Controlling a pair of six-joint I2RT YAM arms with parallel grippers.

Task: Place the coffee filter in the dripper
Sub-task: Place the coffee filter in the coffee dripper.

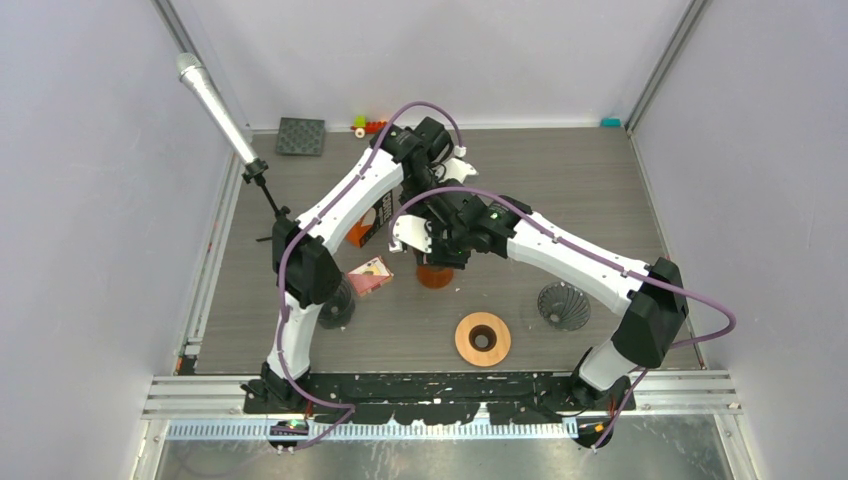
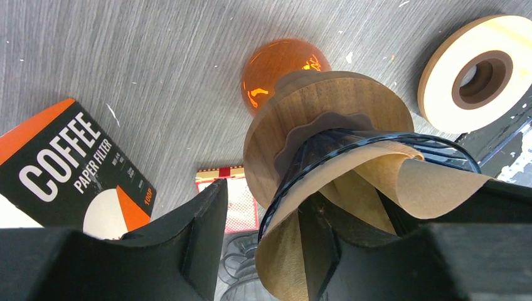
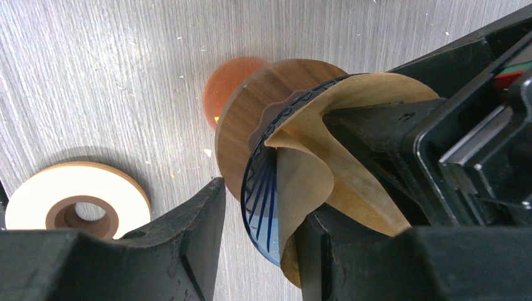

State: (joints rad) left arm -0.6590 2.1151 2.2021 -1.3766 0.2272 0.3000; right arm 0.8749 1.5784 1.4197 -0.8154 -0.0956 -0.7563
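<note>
The dripper (image 2: pixel 312 158) is a clear blue ribbed cone in a wooden collar (image 2: pixel 295 119), standing on an orange glass (image 2: pixel 276 69). The brown paper coffee filter (image 2: pixel 383 182) sits inside it, crumpled, with folds rising above the rim. My left gripper (image 2: pixel 263 251) is open: one finger is down inside the filter and the other is outside the cone, clear of its wall. My right gripper (image 3: pixel 260 251) is open in the same way, one finger inside the coffee filter (image 3: pixel 357 169) and one beside the dripper (image 3: pixel 263 194). In the top view both wrists hide the cone, and only the orange glass (image 1: pixel 435 277) shows.
An orange and black coffee filter box (image 1: pixel 375 225) and a pink packet (image 1: pixel 370 278) lie left of the dripper. A wooden ring (image 1: pixel 483 339) lies nearer the bases. A dark ribbed cone (image 1: pixel 564 305) stands to the right. A microphone stand (image 1: pixel 215 105) and a dark mat (image 1: pixel 301 136) are at the back left.
</note>
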